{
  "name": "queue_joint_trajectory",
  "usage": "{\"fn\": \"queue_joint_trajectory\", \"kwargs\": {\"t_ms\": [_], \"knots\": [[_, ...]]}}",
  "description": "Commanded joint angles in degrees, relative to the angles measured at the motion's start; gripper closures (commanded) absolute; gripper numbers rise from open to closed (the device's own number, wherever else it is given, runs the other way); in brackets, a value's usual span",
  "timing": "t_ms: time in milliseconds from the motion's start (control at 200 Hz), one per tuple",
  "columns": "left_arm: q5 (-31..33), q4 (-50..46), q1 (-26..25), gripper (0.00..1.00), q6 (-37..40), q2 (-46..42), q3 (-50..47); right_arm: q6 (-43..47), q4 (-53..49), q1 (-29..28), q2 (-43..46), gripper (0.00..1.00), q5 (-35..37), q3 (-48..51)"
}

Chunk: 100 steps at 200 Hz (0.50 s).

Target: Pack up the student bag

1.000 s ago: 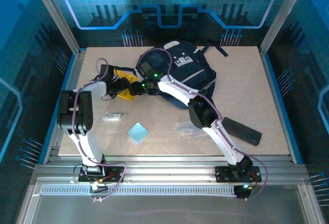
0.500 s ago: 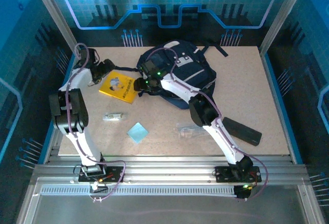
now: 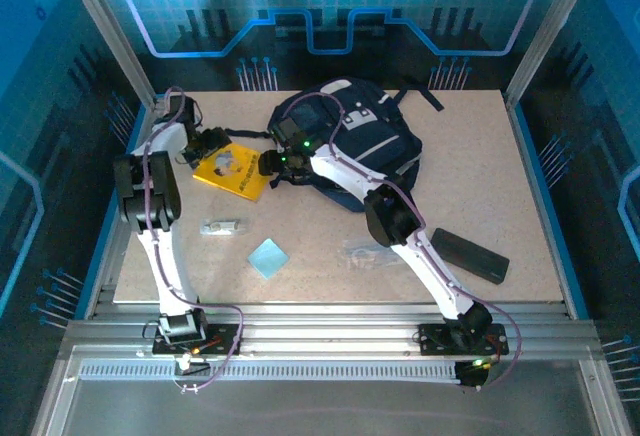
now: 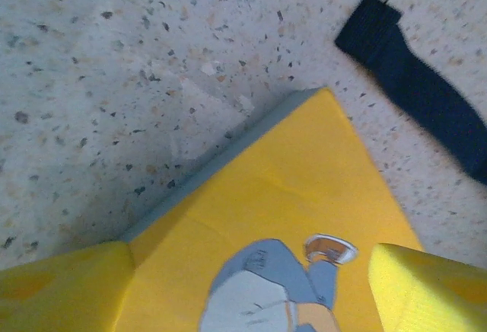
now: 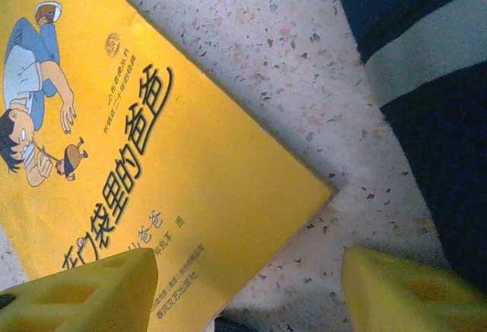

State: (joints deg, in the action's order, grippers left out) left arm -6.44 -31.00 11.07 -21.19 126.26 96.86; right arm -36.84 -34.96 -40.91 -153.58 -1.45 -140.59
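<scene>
The student bag [image 3: 360, 141], dark navy with light grey stripes, lies at the back middle of the table; its striped fabric [image 5: 434, 111] fills the right of the right wrist view. A yellow picture book [image 3: 232, 169] lies flat just left of it. My left gripper [image 3: 212, 146] hovers open over the book's far-left corner [image 4: 297, 195], its yellow fingertips [image 4: 61, 290] wide apart. My right gripper [image 3: 270, 166] stands open over the book's right corner [image 5: 175, 164], one finger above the cover, the other [image 5: 411, 294] above bare table beside the bag.
A flat black case [image 3: 470, 254] lies at the front right. A light blue square pad [image 3: 268, 257], a small white item [image 3: 222, 226] and a clear plastic item [image 3: 362, 252] sit in front. A dark bag strap [image 4: 415, 81] lies near the book's corner.
The left arm swung out to the back left, then came back over the book's left corner. The book now lies uncovered and flat. The right gripper has barely shifted.
</scene>
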Motion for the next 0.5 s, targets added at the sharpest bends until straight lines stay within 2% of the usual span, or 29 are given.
{"fn": "queue_joint_trajectory", "kwargs": {"t_ms": [0,230,385,495], "knots": [[-0.1,-8.5,-3.0,0.19,6.3,3.9,2.1,3.4,-2.8,2.2,2.1,0.29,6.3,1.5],[0.1,-10.6,-7.5,0.22,12.7,4.6,2.6,7.8,-3.9,4.4,5.3,0.24,3.8,3.7],[-1.6,-11.4,-10.0,0.23,16.1,4.3,2.7,11.5,-0.6,4.8,11.2,0.23,4.7,11.7],[-2.7,-10.8,-11.6,0.24,17.0,3.8,2.6,13.8,-0.5,5.0,12.2,0.23,3.8,13.2]]}}
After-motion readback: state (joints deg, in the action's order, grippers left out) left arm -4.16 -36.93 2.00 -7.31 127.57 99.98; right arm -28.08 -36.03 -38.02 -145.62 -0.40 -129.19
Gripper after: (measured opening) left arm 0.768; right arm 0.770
